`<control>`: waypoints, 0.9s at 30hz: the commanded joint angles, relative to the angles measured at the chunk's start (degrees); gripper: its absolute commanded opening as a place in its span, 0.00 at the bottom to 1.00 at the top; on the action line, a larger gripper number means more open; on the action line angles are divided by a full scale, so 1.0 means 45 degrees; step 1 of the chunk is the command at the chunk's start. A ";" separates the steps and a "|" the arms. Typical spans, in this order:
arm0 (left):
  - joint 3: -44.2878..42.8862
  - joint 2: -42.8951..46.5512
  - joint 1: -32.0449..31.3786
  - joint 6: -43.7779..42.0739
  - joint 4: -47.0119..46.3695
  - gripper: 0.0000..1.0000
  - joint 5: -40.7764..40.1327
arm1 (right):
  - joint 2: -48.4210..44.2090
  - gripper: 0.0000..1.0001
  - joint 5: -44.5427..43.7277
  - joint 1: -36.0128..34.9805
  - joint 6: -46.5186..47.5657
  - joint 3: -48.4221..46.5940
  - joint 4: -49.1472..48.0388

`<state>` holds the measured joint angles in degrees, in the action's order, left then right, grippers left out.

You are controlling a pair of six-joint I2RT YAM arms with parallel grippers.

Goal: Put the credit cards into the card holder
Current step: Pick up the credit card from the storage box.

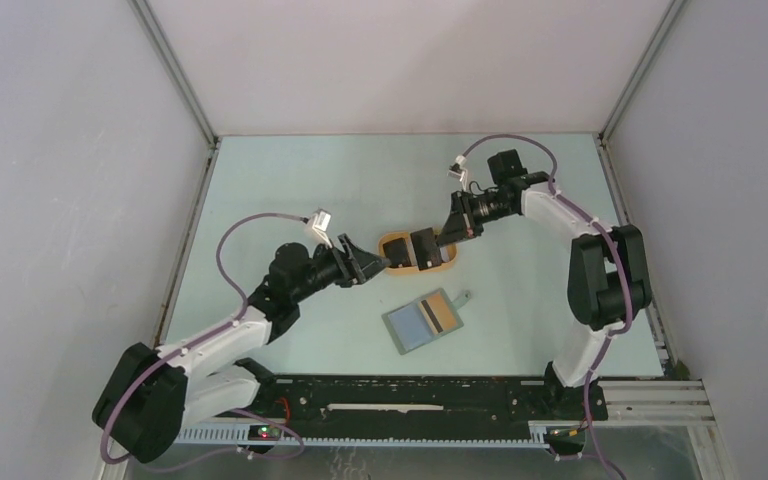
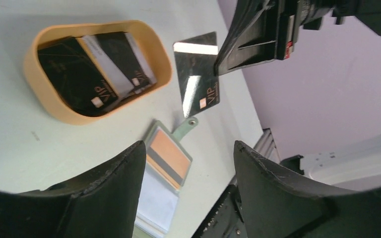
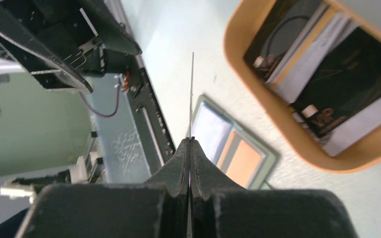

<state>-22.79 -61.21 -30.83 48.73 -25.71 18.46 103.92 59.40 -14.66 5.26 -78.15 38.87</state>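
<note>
From above, your right claw (image 1: 444,240) is clenching a black card (image 1: 423,247) over the tray (image 1: 430,270). Your left claw (image 1: 368,265) is standing released and empty just beside the tray's left end, and the holder (image 1: 422,322) is lying open on the counter (image 1: 290,180), nearer the bases. Your left wrist camera is looking between its spread fingers (image 2: 104,193) at the holder with a tan striped card (image 2: 171,153) in it, at more cards (image 2: 79,74) lying in the tray, and at the black card in the right claw. Your right wrist camera is showing its jaws pressing together on that card, seen edge-on, above the holder.
</note>
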 commanded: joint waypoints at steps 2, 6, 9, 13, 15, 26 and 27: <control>0.0526 0.0527 -0.0692 0.0459 -0.1720 0.71 0.0445 | -0.1155 0.00 0.2298 -0.0203 0.0862 0.0991 -0.0449; 0.0706 0.0260 -0.1324 0.0446 -0.2689 0.72 0.0842 | -0.1426 0.00 0.3014 -0.0348 0.0995 0.1478 -0.0653; 0.0958 0.0195 -0.1694 0.0379 -0.3321 0.72 0.0881 | -0.1491 0.00 0.3234 -0.0484 0.1150 0.1656 -0.0631; 0.1153 0.0116 -0.2091 0.0051 -0.3695 0.72 0.0905 | -0.1566 0.00 0.3448 -0.0676 0.1217 0.1798 -0.0679; 0.1182 -0.0016 -0.2239 -0.0129 -0.3794 0.72 0.0916 | -0.1586 0.00 0.3649 -0.0788 0.1207 0.1798 -0.0685; 0.1248 -0.0741 -0.2442 -0.0632 -0.4007 0.72 -0.0028 | -0.1819 0.00 0.4377 -0.1115 0.1530 0.1817 -0.0548; 0.1149 -0.0842 -0.2431 -0.0633 -0.4012 0.72 0.0023 | -0.1823 0.00 0.4418 -0.1150 0.1523 0.1819 -0.0552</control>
<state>-17.54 -64.05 -41.52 47.99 -41.10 19.66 98.80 76.20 -19.25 10.44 -70.15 36.99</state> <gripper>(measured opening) 0.722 0.006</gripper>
